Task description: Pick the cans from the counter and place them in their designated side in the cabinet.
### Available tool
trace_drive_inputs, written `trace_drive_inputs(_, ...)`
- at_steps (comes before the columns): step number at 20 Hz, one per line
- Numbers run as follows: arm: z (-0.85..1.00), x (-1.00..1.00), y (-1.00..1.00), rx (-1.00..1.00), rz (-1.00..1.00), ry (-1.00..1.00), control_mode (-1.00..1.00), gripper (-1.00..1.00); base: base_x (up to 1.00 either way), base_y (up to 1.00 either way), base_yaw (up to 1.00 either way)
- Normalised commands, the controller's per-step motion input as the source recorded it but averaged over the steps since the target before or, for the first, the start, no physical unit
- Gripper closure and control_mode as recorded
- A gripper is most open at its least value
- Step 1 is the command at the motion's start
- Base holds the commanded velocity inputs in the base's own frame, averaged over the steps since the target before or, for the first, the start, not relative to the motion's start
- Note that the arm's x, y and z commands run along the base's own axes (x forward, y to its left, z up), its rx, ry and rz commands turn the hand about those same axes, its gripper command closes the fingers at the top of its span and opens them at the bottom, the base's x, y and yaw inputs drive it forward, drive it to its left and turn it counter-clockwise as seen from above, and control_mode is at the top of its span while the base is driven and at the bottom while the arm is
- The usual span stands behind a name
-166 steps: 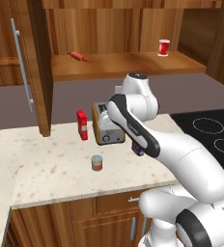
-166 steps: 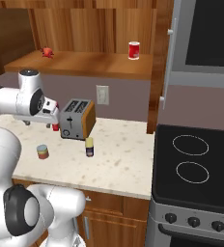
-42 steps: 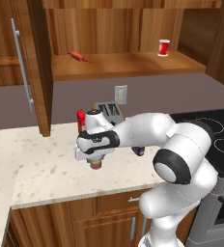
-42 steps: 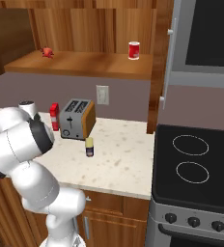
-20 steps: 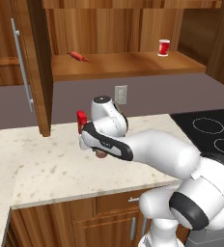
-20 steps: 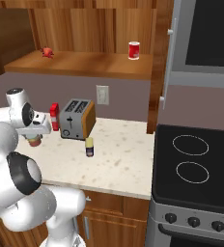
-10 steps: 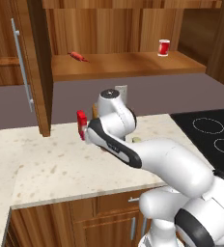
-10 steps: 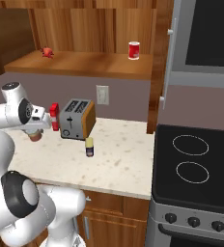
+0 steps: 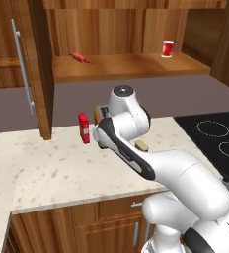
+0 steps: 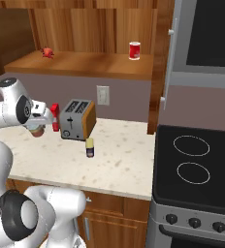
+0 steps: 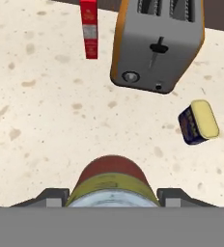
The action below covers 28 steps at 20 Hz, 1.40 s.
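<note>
A white robot arm's claw point(image 11: 112, 195) grips a round can point(image 11: 112, 181) with a red lower label and a pale top, its two dark fingers point(image 11: 51, 195) pressed against either side of the can — seen from the hand camera, which looks down past the can at the beige speckled surface point(image 11: 36, 111). From the right base camera the same can point(image 10: 36, 130) hangs under the hand, raised clear of the surface point(image 10: 119, 160) and just left of a flat upright red carton point(image 10: 55, 116).

The second can point(image 10: 90, 147), squat and dark blue-purple with a yellow top, stands on the surface just in front of a silver and orange toaster point(image 10: 77, 119); in the hand view it point(image 11: 198, 122) lies to the right, below the toaster point(image 11: 157, 43), with the carton point(image 11: 89, 28) at the upper left.

Above the surface the brown wooden cabinet point(image 9: 136, 66) stands open — its door point(image 9: 22, 64), with a long vertical metal handle point(image 9: 21, 74), is swung out at the left of the left base view. On its broad shelf a red cup point(image 9: 168, 48) with a white rim sits toward the right and a small red object point(image 9: 79, 57) toward the left, well apart from each other. A black stovetop point(image 10: 197, 164) adjoins the surface on the right.
</note>
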Motion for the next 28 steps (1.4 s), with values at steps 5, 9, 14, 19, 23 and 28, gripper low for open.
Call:
trace_drive_inputs(5,0.32,-0.1,-0.25,0.0,0.0,-0.09,-1.0,1.0,0.0,0.0,0.0)
trace_drive_inputs(9,0.31,-0.1,-0.26,0.0,0.0,-0.1,-1.0,1.0,0.0,0.0,0.0)
trace_drive_inputs(14,0.31,-0.14,-0.25,0.0,0.0,-0.1,-1.0,1.0,0.0,0.0,0.0)
trace_drive_inputs(19,0.3,-0.16,-0.24,0.0,0.0,-0.11,-1.0,1.0,0.0,0.0,0.0)
trace_drive_inputs(23,0.3,-0.14,-0.23,0.0,0.0,-0.12,-1.0,1.0,0.0,0.0,0.0)
trace_drive_inputs(28,0.31,-0.13,-0.26,0.0,0.0,-0.12,-1.0,1.0,0.0,0.0,0.0)
